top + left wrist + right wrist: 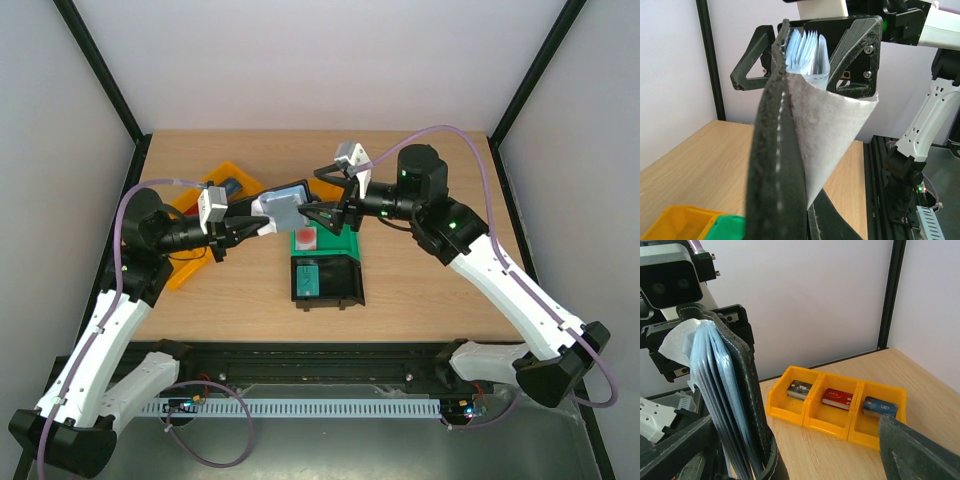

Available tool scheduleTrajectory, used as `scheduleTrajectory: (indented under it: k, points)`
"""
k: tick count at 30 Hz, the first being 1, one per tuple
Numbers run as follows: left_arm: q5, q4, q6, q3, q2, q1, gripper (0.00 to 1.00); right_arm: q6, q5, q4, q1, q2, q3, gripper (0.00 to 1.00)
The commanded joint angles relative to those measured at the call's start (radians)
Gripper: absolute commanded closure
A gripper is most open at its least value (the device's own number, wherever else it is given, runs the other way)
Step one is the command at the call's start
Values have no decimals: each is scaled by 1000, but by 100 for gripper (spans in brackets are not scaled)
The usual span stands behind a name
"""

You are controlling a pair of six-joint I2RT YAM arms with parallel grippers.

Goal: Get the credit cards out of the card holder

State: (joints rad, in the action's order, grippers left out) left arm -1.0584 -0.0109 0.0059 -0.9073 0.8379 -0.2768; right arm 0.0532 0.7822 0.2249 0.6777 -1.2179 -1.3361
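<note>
Top external view: two robot arms meet over the middle of a wooden table [430, 290], with the card holder [282, 208] raised in the air between them. The left gripper [250, 226] is clamped on one end of the black wallet, which appears to be what keeps it off the table and steady for the other arm. The right gripper [328, 212] is spread wide at the opposite end. In the right wrist view one finger sits beside the wallet's black cover and the other stands well apart, so it grips nothing. The wallet is fanned open toward that arm, showing blue-grey pocket layers, likely so the fingers can reach inside. No credit cards can be made out in the pockets. Yellow bins [815, 420] wait on the table behind, probably as a place to drop them.
</note>
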Motion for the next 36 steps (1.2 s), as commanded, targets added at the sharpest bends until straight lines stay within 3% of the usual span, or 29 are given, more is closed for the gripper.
scheduleTrajectory:
  k: [1, 14, 23, 25, 31, 33, 34, 36]
  points:
    - [-26, -25, 31, -10, -13, -5, 98, 12, 19, 18, -8, 33, -40, 17]
    - [-35, -16, 58, -7, -13, -13, 98, -15, -32, 18, -9, 6, -55, 32]
    - [-26, -76, 6, 5, -1, -34, 98, -108, 100, -94, 31, -63, -31, 23]
    - [-21, -105, -15, 13, 0, -34, 98, -114, 109, -93, 52, -81, -36, 34]
    - [51, -129, -47, 38, -8, -33, 98, -120, 214, -75, 60, -101, -44, 92]
    - [98, -133, -63, 50, -13, -33, 96, -127, 221, -75, 59, -93, -40, 98]
    - [126, -133, -70, 56, -16, -33, 90, -131, 221, -81, 58, -87, -34, 98]
    - [183, -135, -79, 69, -23, -34, 65, -157, 182, -105, 54, -72, -22, 99]
